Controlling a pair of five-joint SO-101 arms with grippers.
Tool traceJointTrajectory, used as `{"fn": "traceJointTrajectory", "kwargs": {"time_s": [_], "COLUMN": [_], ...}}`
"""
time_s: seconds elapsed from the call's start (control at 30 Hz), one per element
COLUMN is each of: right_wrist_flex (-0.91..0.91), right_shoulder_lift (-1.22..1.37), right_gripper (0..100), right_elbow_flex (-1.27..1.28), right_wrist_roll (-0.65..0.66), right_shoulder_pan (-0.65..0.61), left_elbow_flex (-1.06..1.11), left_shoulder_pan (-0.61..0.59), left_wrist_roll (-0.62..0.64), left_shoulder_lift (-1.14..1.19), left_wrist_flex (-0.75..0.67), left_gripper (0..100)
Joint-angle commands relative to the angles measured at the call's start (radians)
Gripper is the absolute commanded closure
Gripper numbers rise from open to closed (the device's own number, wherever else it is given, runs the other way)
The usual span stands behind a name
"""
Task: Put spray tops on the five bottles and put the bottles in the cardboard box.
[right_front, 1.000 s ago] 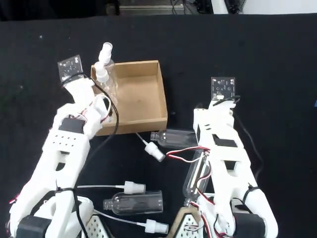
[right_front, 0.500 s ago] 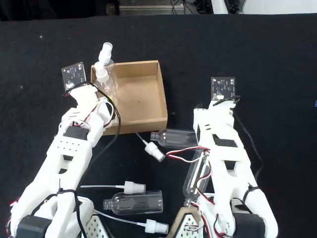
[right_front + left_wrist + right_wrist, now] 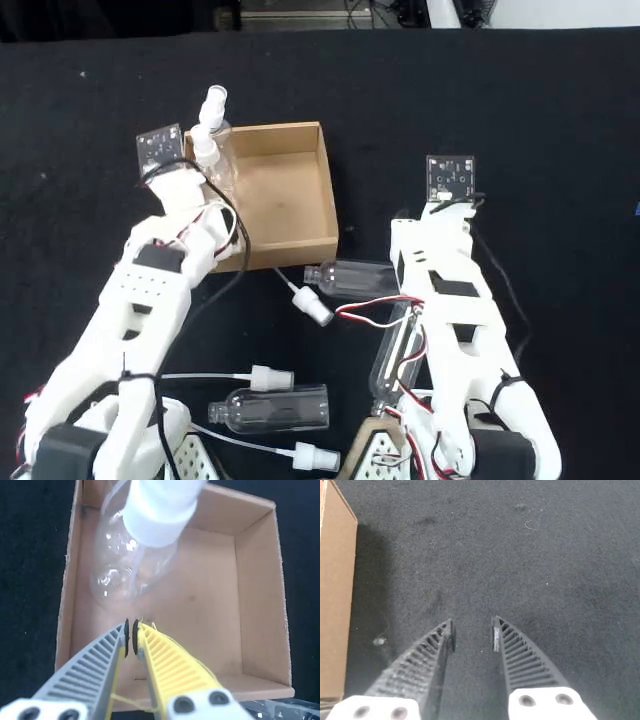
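Cardboard box (image 3: 290, 200) upper centre, apparently two capped bottles (image 3: 214, 160) upright in its upper-left corner, left gripper (image 3: 131, 637) clenched empty above box floor, right gripper (image 3: 473, 632) parted over black table (image 3: 545, 555)

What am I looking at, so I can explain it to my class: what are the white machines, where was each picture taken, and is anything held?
Two white robot arms sit at a black table. One picture looks down from above; the other two come from a camera on each arm's wrist. The left fingers, shut and empty, hang over a cardboard box holding two capped bottles. The right fingers are open over the table. More loose bottles and spray tops lie outside the box.
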Motion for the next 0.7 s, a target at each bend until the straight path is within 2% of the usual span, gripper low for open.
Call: {"fn": "traceJointTrajectory", "kwargs": {"time_s": [0.0,0.5,0.67], "right_wrist_flex": [-0.029,-0.029,-0.029], "right_shoulder_lift": [0.001,0.001,0.001], "right_gripper": [89.9,89.9,89.9], "right_elbow_flex": [-0.064,-0.064,-0.064], "right_wrist_roll": [0.008,0.008,0.008], "right_shoulder_pan": [0.009,0.011,0.011], "left_elbow_flex": [-0.114,-0.222,-0.189], "left_shoulder_pan": [-0.001,-0.002,-0.012], "left_wrist_roll": [0.0,-0.002,-0.003], "left_shoulder_lift": [0.049,0.235,0.255], "left_wrist_flex": [0.032,0.031,-0.077], "left_gripper": [97,97,97]}}
